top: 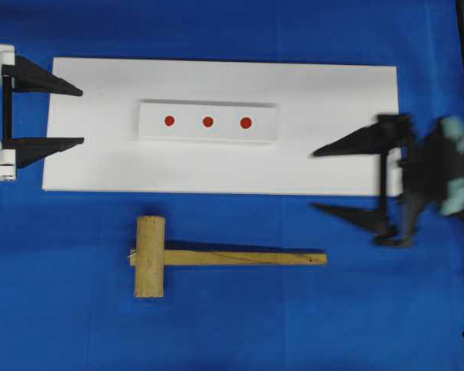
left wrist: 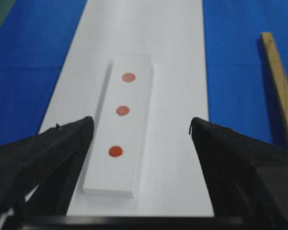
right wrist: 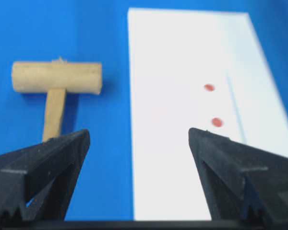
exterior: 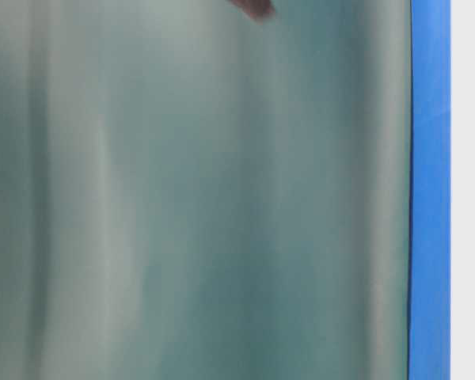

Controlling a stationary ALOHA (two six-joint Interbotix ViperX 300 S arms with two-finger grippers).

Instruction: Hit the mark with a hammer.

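three red dots [top: 207, 121] sit in a row on a small raised white block [top: 151, 124], which lies on a long white board [top: 332, 100] spread over the blue cloth [top: 62, 309]. i see the hammer [top: 150, 256] lying flat on the cloth just beside the board's near edge, not touching it, its thick wooden head at the left in the overhead view and its flat handle running rightward. my left gripper [top: 83, 116] hangs over the board's left end with its jaws spread wide and nothing between them, pointing along the board toward the block; its wrist view shows the dots between the two black fingers [left wrist: 57, 148]. my right gripper [top: 313, 179] is at the board's right end, blurred in the overhead view, jaws wide apart and empty, straddling the board's near edge, with one finger over the board and the other over the cloth. from its wrist view the hammer head lies ahead on the left. the table-level view is mostly a grey-green blur, with the dots at its right edge.
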